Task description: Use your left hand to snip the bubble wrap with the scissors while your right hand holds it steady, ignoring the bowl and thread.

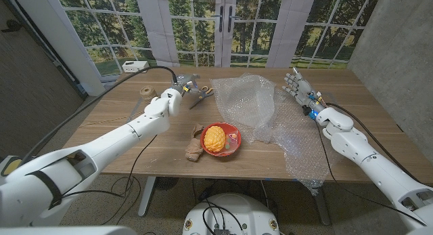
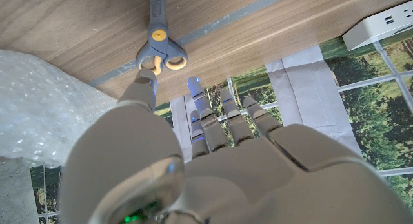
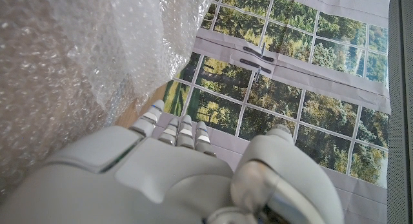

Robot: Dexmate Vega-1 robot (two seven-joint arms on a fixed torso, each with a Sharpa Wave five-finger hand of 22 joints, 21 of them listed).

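Note:
The scissors [image 1: 201,94] lie on the table at the back, left of the bubble wrap [image 1: 247,103]; their handle rings [image 2: 161,53] are grey with yellow lining. My left hand [image 1: 178,87] hovers just left of them, fingers [image 2: 222,114] stretched out, thumb tip by a handle ring, holding nothing. The clear bubble wrap spreads over the table's middle and trails to the front right edge. My right hand [image 1: 298,82] stands open at the wrap's right side, fingers apart and raised. In the right wrist view my right hand [image 3: 187,172] is beside the crumpled wrap [image 3: 77,56].
A red bowl [image 1: 233,136] with a yellow object stands in front of the wrap. A brown bundle [image 1: 195,148] lies left of the bowl. A thread spool [image 1: 145,91] sits left of my left hand. A white power strip [image 1: 135,66] and a black cable are at the back left.

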